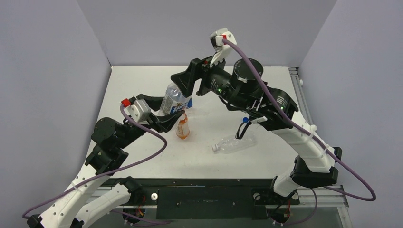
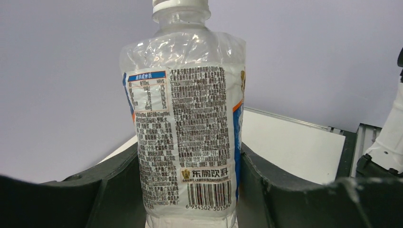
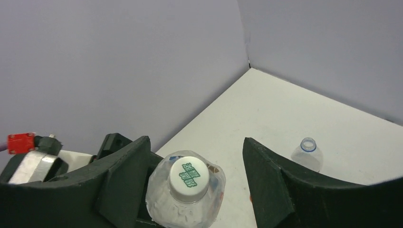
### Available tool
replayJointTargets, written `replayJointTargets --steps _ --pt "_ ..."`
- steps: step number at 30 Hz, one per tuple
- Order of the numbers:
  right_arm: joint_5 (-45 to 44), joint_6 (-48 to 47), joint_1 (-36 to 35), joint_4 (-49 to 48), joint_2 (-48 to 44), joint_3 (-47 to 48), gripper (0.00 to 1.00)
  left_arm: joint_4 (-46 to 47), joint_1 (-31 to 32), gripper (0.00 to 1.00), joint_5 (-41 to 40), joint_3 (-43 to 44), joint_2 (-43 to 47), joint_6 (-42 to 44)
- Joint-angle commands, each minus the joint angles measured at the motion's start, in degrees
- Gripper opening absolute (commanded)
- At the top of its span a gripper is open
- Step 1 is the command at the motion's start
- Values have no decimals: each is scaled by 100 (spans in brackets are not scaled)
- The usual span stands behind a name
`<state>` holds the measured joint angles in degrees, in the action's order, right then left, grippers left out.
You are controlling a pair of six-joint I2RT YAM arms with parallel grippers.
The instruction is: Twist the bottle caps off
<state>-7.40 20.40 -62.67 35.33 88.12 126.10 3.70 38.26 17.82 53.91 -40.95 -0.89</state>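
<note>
Centres on the white cap (image 3: pixel 189 176), green characters on top, seated on the neck of the short labelled bottle (image 2: pixel 190 133). Not yet off, judging by the snug fit on the neck.

Clamped low on that bottle's body, one on each side against the label: the left fingers (image 2: pixel 119 190). Held neck-up this way most likely to brace the body against a twist from above. Hard to tell whether lifted off the bench (image 1: pixel 142 80) or resting on it.

Straddling the cap from above: the right fingers (image 3: pixel 126 175), spread apart, touching neither cap nor shoulder, with clear space on both sides. Places the cap inside the gap, a little nearer one finger than the other.

Calls next, probably, for closing squarely on the cap's rim before any turn. Risks a slip otherwise on so small a grip.

Farther out, on the bench: an orange bottle (image 1: pixel 183 127) standing just beside the left fingers, a plain bottle (image 1: pixel 235 144) lying on its side farther right, and an open-necked bottle (image 3: pixel 308 154) with a blue ring, well apart.
</note>
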Motion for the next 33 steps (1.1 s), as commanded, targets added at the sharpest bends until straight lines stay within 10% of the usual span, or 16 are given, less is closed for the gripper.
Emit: replayJointTargets --steps 1,9,15,23,33 --pt "-222 164 -24 314 148 124 64 338 -19 43 -274 33 53 355" --pt "-123 307 -9 213 171 103 44 402 -12 40 -499 23 2 498" --pt "-61 337 -1 134 169 45 2 370 -12 40 -523 -2 -35 520" --pt "1199 -27 264 -244 -111 -256 0 206 -40 42 -344 173 -127 -438" --pt "4638 -575 532 -1207 -728 -1160 0 167 -64 49 2653 642 -370 -2301"
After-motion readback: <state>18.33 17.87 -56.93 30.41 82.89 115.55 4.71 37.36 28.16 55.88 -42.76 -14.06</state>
